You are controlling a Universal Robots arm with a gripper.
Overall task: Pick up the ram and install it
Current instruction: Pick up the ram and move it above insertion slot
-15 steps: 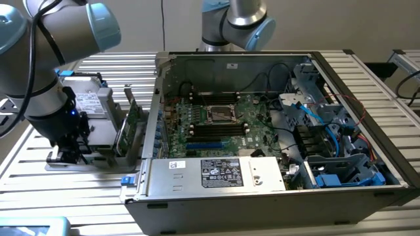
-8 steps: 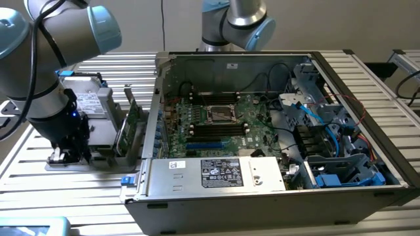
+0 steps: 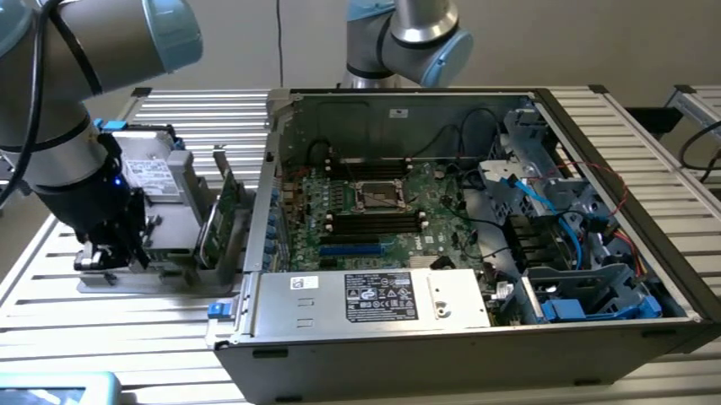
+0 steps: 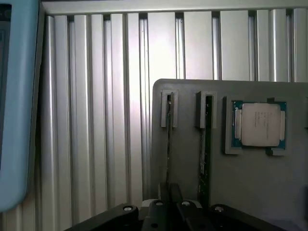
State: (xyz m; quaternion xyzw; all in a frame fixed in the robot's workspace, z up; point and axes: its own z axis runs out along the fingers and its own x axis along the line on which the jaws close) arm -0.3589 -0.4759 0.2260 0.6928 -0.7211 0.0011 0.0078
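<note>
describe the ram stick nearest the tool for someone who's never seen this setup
Start at the grey holder block on the slatted metal table. Two thin sticks stand on edge in its slots beside a CPU. The ram is the one farther from the CPU, in line with the tool.

- A grey holder tray (image 4: pixel 187 168) lies on the ribbed metal counter (image 4: pixel 106 120).
- One ram stick (image 4: pixel 168 139) stands on edge in a slot and runs up to the tool (image 4: pixel 169 192).
- A second ram stick (image 4: pixel 206 144), green, stands parallel in the next slot.
- A processor chip (image 4: pixel 260 124) sits in a recess just beside them.
- A pale blue casing (image 4: pixel 17 106) sits well apart from the tray.
</note>
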